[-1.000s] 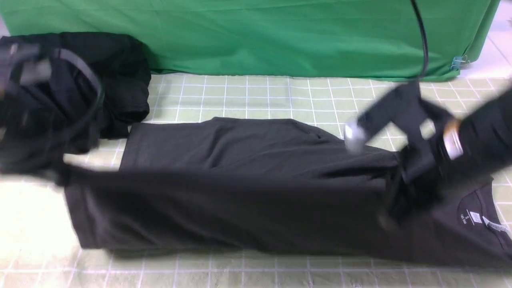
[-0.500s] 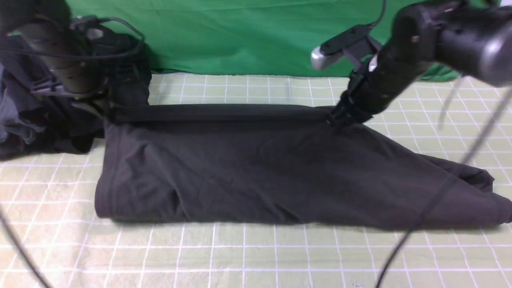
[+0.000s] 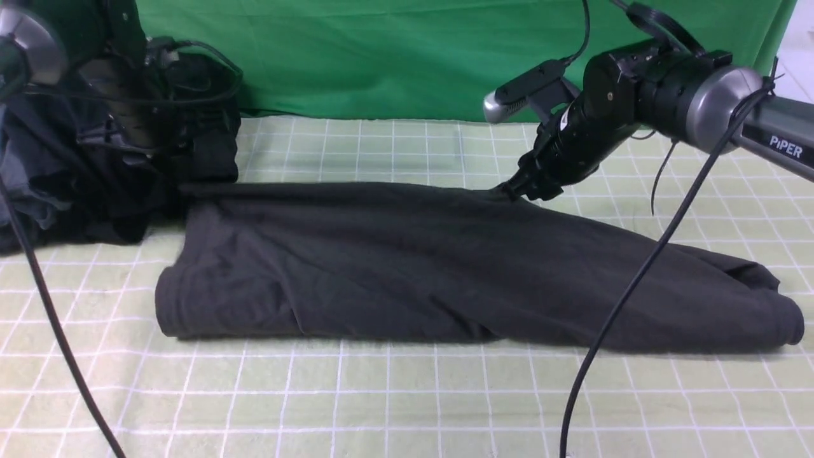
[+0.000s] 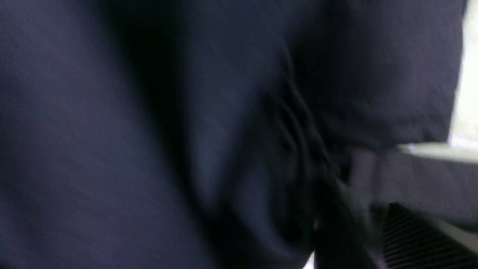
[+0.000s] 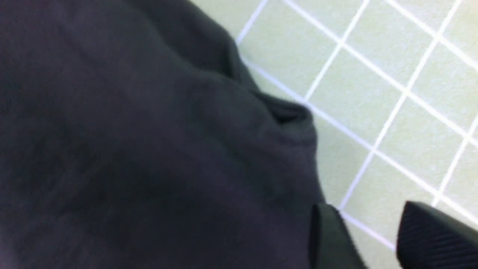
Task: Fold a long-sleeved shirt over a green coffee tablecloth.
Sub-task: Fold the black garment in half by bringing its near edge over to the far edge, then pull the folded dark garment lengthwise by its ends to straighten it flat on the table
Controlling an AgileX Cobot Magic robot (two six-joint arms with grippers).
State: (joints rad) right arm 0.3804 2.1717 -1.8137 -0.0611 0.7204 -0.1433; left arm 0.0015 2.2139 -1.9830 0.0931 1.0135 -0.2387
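The green coffee tablecloth (image 3: pixel 394 407) covers the counter in front. Across its middle lies the long-sleeved shirt (image 3: pixel 445 273), folded into a long band running left to right, its right end bunched. At the shirt's far edge the right gripper (image 5: pixel 362 216) has its jaws apart, gridded cloth showing between them, holding nothing. The left gripper (image 4: pixel 368 231) is at the far left corner, its jaws partly open. Beyond sit a dark heap of clothes (image 3: pixel 76 191) and a plain green cloth (image 3: pixel 381 57).
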